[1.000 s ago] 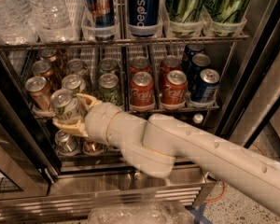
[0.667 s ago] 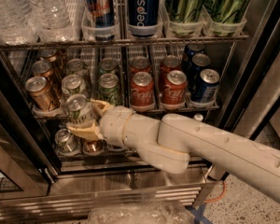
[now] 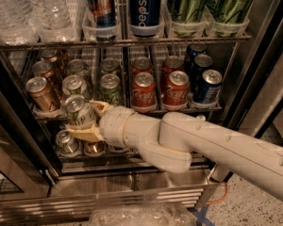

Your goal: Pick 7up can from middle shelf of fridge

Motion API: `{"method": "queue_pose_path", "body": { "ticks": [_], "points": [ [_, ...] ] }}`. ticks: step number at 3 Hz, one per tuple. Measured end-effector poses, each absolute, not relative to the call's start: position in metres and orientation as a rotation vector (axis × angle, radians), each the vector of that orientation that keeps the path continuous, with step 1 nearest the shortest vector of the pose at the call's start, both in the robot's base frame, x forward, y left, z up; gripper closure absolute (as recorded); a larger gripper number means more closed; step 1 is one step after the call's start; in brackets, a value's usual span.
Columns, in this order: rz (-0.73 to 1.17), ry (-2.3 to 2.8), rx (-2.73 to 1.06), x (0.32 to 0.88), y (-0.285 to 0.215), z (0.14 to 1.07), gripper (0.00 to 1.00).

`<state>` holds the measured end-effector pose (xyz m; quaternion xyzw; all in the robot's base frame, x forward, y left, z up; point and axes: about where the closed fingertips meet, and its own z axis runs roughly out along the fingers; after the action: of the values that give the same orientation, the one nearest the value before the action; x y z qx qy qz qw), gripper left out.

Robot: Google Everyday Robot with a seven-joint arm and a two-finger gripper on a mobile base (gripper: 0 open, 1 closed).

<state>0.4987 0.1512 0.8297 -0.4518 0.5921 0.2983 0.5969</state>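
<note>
The 7up can is pinched by the jaws, the middle shelf just behind them; it should be pulled out upright.

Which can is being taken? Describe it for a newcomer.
In the open fridge, find the left end of the middle shelf. Just in front of it, the pincer clasps the 7up can: pale silver with green streaks, the only can gripped, beside a copper-brown can.

I read "pepsi" down the tall blue can up top, and Coca-Cola script on a red can. My gripper grips the 7up can below them, its markings unreadable.
</note>
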Motion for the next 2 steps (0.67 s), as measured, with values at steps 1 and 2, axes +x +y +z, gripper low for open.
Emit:
{"method": "queue_pose_path", "body": {
  "ticks": [1,2],
  "points": [
    [0.722,1.375,-1.072,0.482,0.153,0.837,1.0],
    [0.77,1.371,-1.107,0.458,0.162,0.841,1.0]
  ]
}}
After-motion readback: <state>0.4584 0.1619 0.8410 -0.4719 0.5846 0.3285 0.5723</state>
